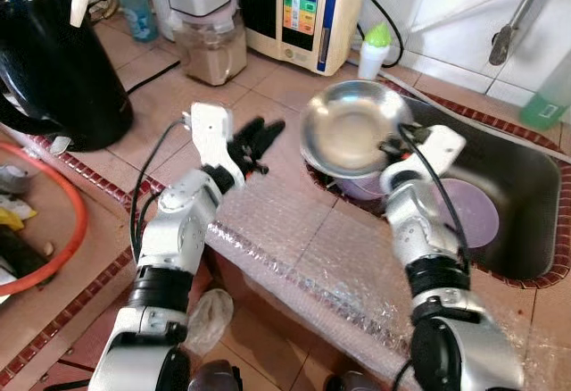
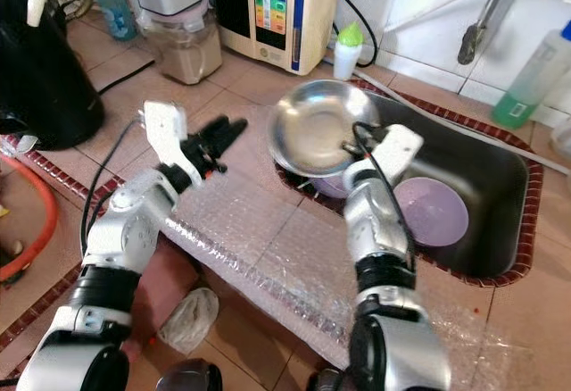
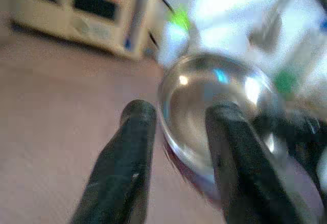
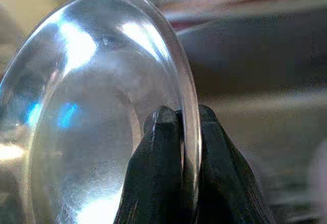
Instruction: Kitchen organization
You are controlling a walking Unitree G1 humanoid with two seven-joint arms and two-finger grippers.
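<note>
A shiny steel bowl [image 1: 350,128] is held tilted above the near left corner of the sink [image 1: 522,195], its hollow facing me. My right gripper [image 4: 180,127] is shut on the bowl's rim [image 4: 190,101], one finger on each side. My left gripper [image 1: 259,141] hovers open over the tiled counter just left of the bowl, fingers pointing toward it. In the left wrist view the bowl [image 3: 214,106] sits just beyond the two spread fingers [image 3: 127,152]. A purple bowl [image 1: 477,212] lies in the sink, and another purple one [image 1: 357,186] shows under the steel bowl.
A black kettle [image 1: 53,61] stands at the far left. A blender jar [image 1: 212,47] and a white water appliance [image 1: 303,7] line the back wall, with a green-capped bottle [image 1: 375,47] beside them. Bubble wrap [image 1: 303,248] covers the counter's front edge. An orange hoop [image 1: 76,221] lies left.
</note>
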